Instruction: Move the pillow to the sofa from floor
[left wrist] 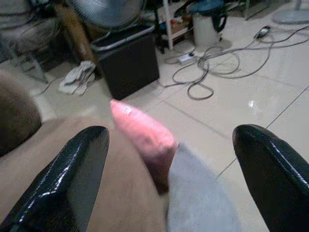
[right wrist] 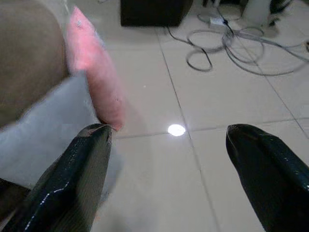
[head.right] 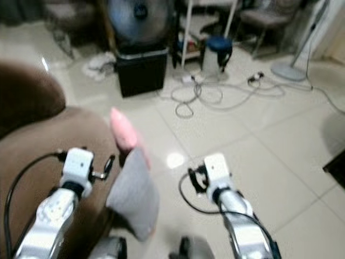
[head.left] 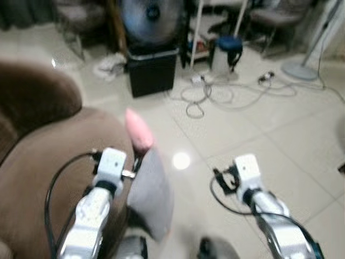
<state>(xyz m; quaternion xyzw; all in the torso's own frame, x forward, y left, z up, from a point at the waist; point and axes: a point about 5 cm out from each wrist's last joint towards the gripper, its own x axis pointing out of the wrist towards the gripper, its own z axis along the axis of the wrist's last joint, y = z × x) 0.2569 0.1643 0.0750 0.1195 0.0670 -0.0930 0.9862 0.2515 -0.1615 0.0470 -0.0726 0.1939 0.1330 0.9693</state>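
So pillow (left wrist: 145,135) beyond open left gripper (left wrist: 169,183) fingers, vs sofa (head.left: 48,162).

I'm looking at a home living rm: brown upholstered sofa (head.left: 48,162) w/ pink and grey pillows (head.left: 145,178) leaning on it, glossy cream tiled floor (head.left: 269,135), round standing fan (head.left: 151,19) behind a black box-shaped bin (head.left: 152,70), loose grey and black cables (head.left: 226,94) on the tiles, chairs (head.left: 275,19) at the back.

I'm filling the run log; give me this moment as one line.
pillows: pink pillow and grey pillow lean on sofa | left tool: open | right tool: open | held: nothing
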